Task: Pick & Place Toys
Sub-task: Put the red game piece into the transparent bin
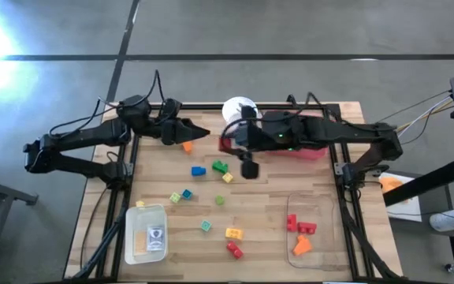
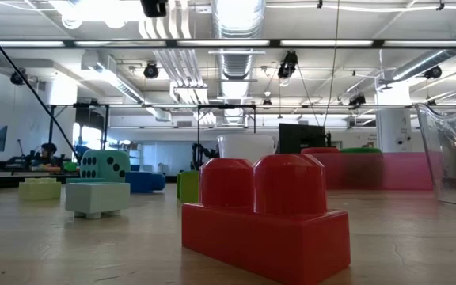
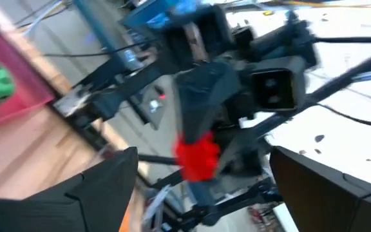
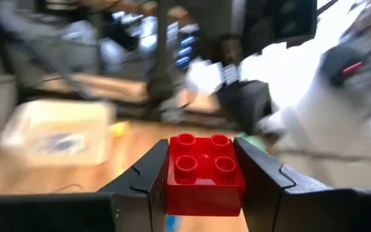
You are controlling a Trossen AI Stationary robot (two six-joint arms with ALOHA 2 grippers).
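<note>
red brick (image 4: 205, 173): we judge it light, rigid, slick; flat sides best | right gripper (image 4: 205, 183) fingers pinch those sides | left gripper (image 3: 198, 193) fingers spread, empty

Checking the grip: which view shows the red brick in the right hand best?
The right wrist view: the red brick sits clamped between both fingers. The left wrist view shows it blurred; the high view shows it small; the low view doesn't show it.

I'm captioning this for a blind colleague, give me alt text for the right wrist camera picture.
The right hand grips a red four-stud building brick between its two dark fingers, seen close up. Behind it, blurred, lie the wooden table and a clear tray holding a card.
</note>
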